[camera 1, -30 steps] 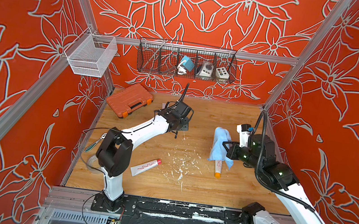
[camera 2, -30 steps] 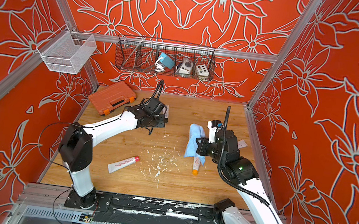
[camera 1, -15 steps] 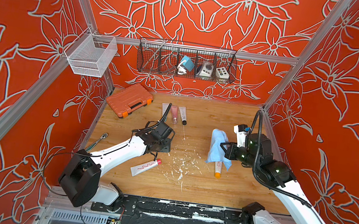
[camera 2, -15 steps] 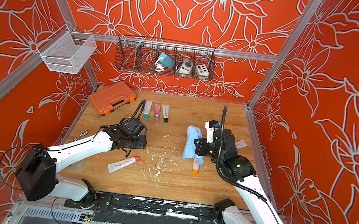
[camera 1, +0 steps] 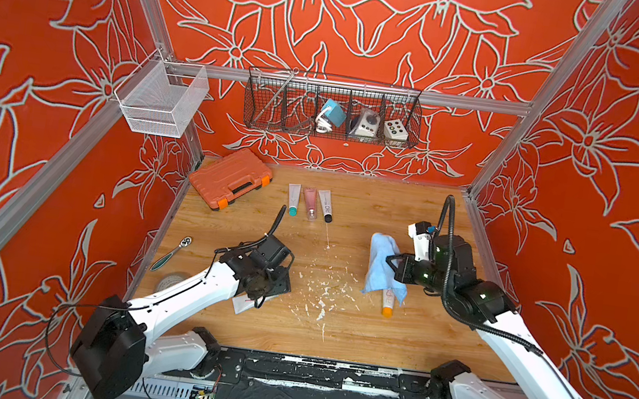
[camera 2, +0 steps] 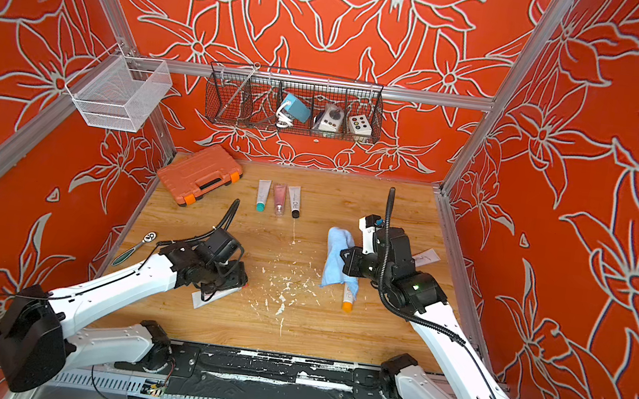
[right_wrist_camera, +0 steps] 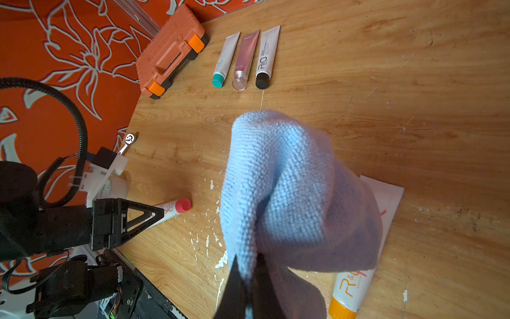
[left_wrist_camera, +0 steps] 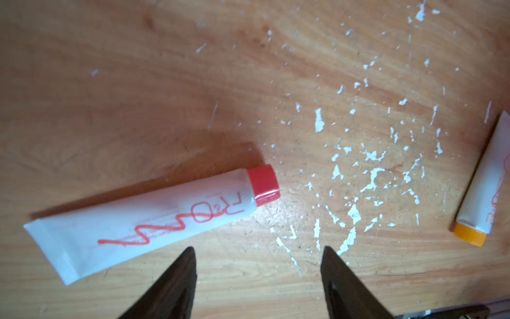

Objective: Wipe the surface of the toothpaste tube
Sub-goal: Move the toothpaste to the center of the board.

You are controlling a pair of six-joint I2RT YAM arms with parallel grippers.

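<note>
A white toothpaste tube with a red cap (left_wrist_camera: 154,221) lies flat on the wooden table, mostly hidden under my left wrist in both top views (camera 1: 243,304). My left gripper (left_wrist_camera: 258,248) hovers just beside it, open, with nothing between its fingers. My right gripper (right_wrist_camera: 248,265) is shut on a light blue cloth (right_wrist_camera: 289,193). The cloth (camera 1: 380,263) hangs above a second white tube with an orange cap (camera 1: 388,302), hiding its middle from my right wrist camera.
Three more tubes (camera 1: 311,203) lie side by side at the back, next to an orange tool case (camera 1: 230,178). A ratchet wrench (camera 1: 172,252) lies by the left wall. White flecks (camera 1: 322,293) dot the table's middle. A wire basket (camera 1: 333,110) hangs on the back wall.
My left arm has swung from the back of the table to the front, over the red-capped tube, and its jaws have opened wider. The right arm and cloth have barely moved.
</note>
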